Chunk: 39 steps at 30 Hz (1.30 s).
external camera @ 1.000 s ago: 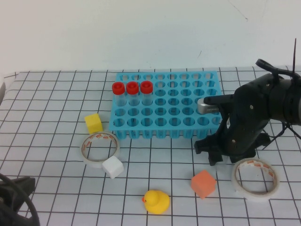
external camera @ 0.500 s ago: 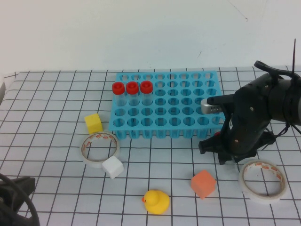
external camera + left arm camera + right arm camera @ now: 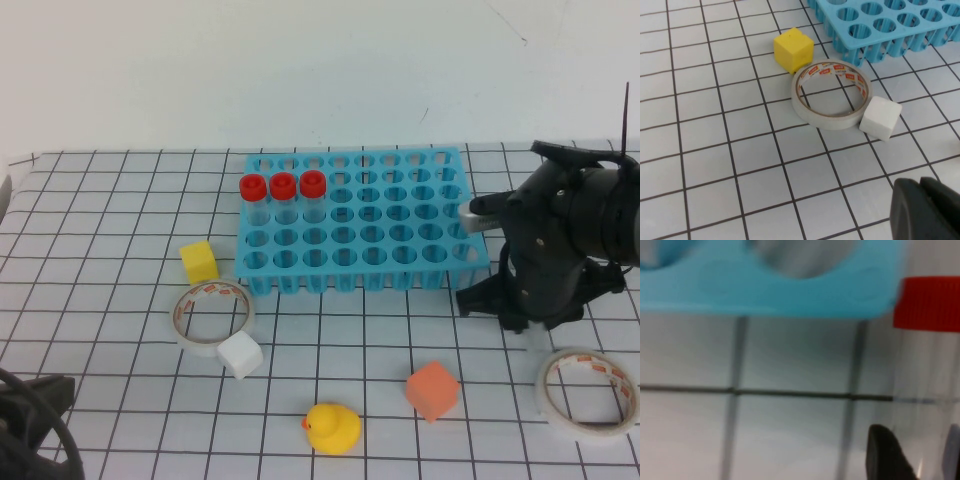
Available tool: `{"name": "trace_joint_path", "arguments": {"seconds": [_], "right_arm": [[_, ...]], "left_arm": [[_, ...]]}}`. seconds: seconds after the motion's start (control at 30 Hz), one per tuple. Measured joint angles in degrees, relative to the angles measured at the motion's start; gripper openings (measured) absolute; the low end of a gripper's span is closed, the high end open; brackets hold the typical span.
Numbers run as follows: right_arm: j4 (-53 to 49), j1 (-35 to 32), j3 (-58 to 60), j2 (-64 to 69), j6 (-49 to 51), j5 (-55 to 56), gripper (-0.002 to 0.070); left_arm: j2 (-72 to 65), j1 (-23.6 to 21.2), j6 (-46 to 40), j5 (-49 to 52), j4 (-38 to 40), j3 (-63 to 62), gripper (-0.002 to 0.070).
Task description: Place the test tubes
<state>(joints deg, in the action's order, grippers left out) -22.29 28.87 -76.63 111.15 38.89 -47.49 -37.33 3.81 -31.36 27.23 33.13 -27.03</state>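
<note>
Clear, red-capped test tube (image 3: 926, 370) at 3 o'clock of blue rack (image 3: 400, 262), pinched between right gripper (image 3: 919, 460) fingers; left gripper (image 3: 927, 207) far off at 8 o'clock, fingers pressed together.

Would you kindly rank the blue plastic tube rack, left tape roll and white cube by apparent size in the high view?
Blue plastic tube rack
Left tape roll
White cube
Right gripper grips a red-capped test tube beside the rack; left gripper, shut, parked lower left.
</note>
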Motion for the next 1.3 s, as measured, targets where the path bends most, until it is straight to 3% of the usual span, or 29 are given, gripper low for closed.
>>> {"name": "trace_joint_path", "arguments": {"seconds": [0.37,0.6,0.87,1.3], "right_arm": [[-15.03,0.00,0.00,-6.99,12.10,-2.04,0.0237],[-14.23,0.00,0.00,-15.42,11.14,0.06,0.0237],[-2.89,2.27,0.00,-21.71,1.90,16.22,0.0237],[-13.02,13.38,2.79,-20.99,1.02,52.79,0.0237]], "left_arm": [[0.00,0.00,0.00,0.00,0.00,0.00,-0.0002],[0.00,0.00,0.00,0.00,1.05,0.00,-0.0002],[0.00,0.00,0.00,-0.51,2.05,0.00,-0.0002],[0.00,0.00,0.00,-16.99,3.06,-0.98,-0.0002]]}}
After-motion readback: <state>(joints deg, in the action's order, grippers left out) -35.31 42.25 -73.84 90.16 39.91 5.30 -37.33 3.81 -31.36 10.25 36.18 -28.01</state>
